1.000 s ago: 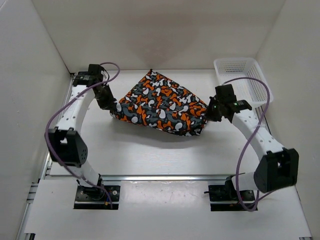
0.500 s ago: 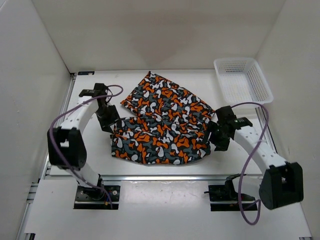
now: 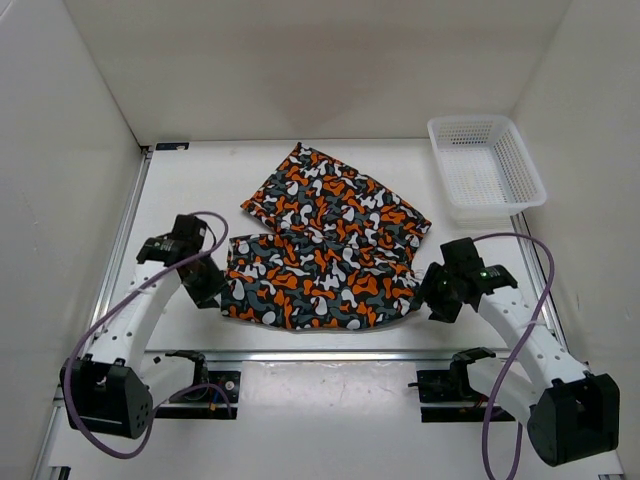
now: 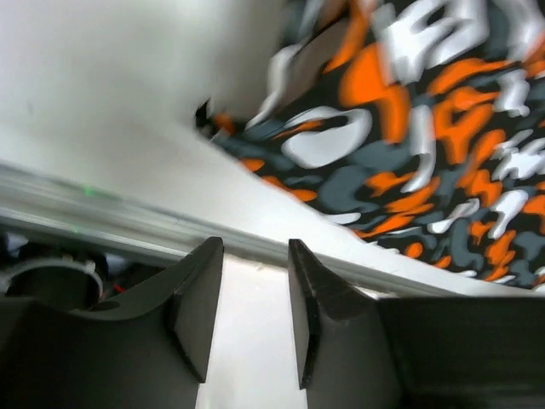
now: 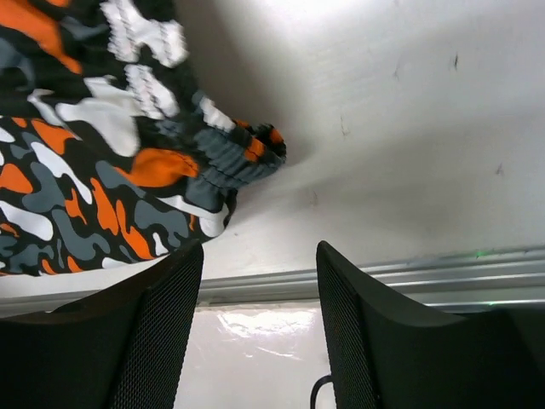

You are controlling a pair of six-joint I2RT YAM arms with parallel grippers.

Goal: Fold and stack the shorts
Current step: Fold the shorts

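White table (image 3: 190, 200), white walls around it, two arms on it. The left gripper (image 3: 207, 287) sits just off the near-left corner of the shorts (image 3: 325, 250), its fingers (image 4: 200, 298) slightly apart with nothing between them. The right gripper (image 3: 437, 297) is beside the near-right corner, fingers (image 5: 162, 332) wide apart and also empty. One pair of shorts lies flat across the middle of the table, toward its near edge. One white basket (image 3: 470, 121) stands in the far-right corner, well apart.
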